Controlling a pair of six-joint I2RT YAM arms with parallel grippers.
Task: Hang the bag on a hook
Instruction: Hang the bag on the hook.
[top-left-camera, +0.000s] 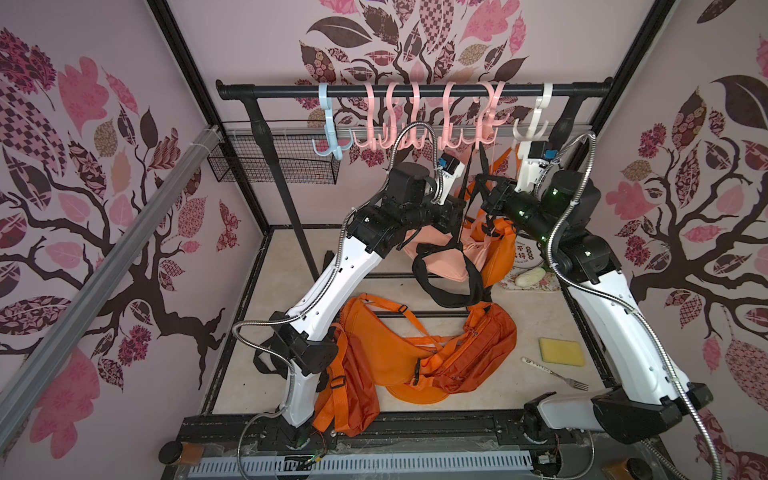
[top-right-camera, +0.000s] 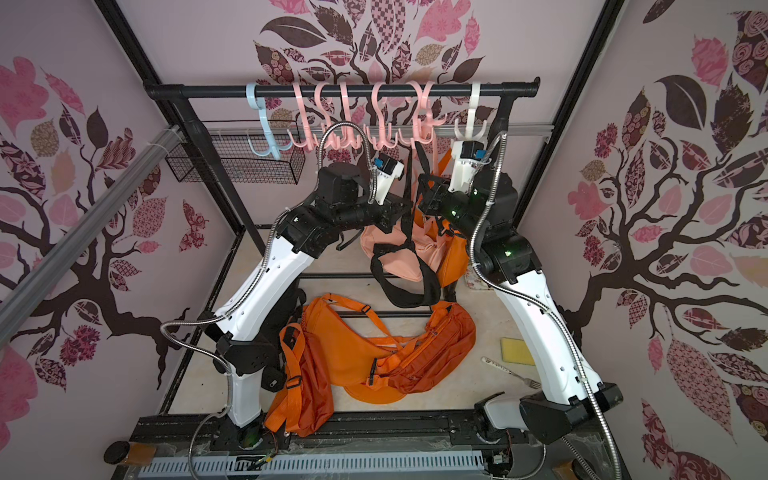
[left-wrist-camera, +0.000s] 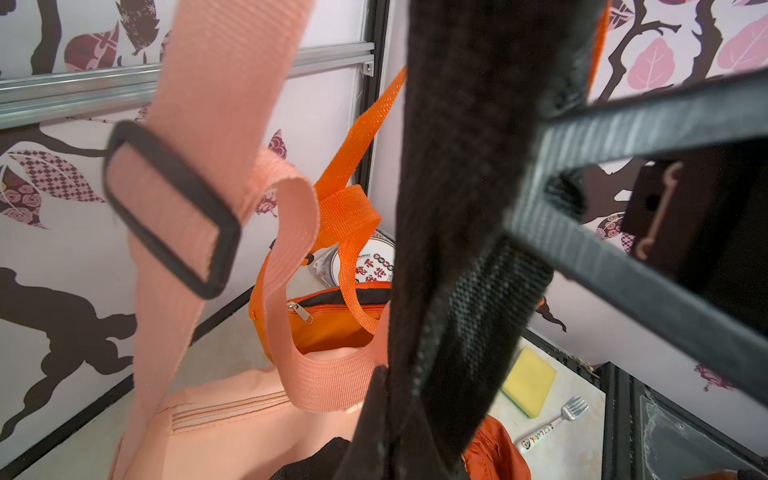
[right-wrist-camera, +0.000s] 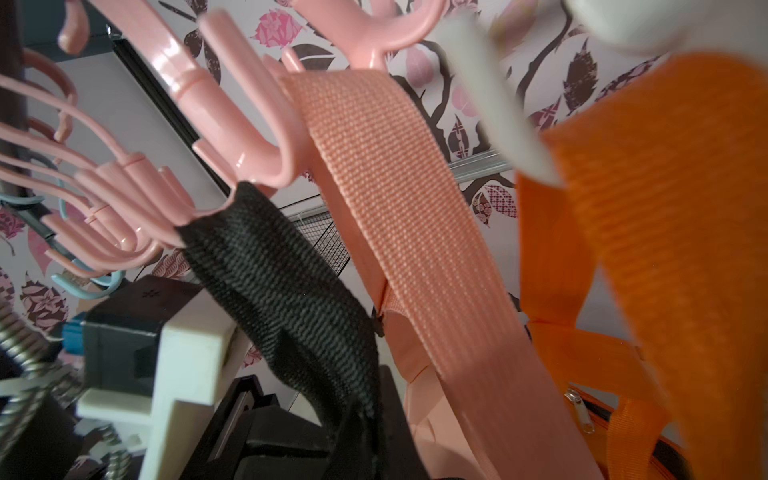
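Observation:
The bag shows as a black strap (right-wrist-camera: 286, 282) draped over a prong of a pink hook (right-wrist-camera: 249, 153) on the rail. In both top views that strap (top-left-camera: 468, 174) runs down from the pink hook (top-left-camera: 484, 124) and ends in a hanging black loop (top-left-camera: 449, 286) (top-right-camera: 411, 286). I cannot make out the bag's body. My left gripper (top-left-camera: 460, 218) (left-wrist-camera: 395, 419) is shut on the black strap (left-wrist-camera: 457, 208). Just right of it and slightly higher, my right gripper (top-left-camera: 485, 199) (right-wrist-camera: 365, 424) is also shut on the strap, below the hook.
A peach bag (top-left-camera: 440, 257) hangs from a pink hook and an orange bag (top-left-camera: 498, 249) from the white hook (top-left-camera: 536, 120). More orange bags (top-left-camera: 415, 353) lie on the floor with a yellow sponge (top-left-camera: 562, 351) and a fork (top-left-camera: 557, 374). A wire basket (top-left-camera: 274, 160) hangs at the back left.

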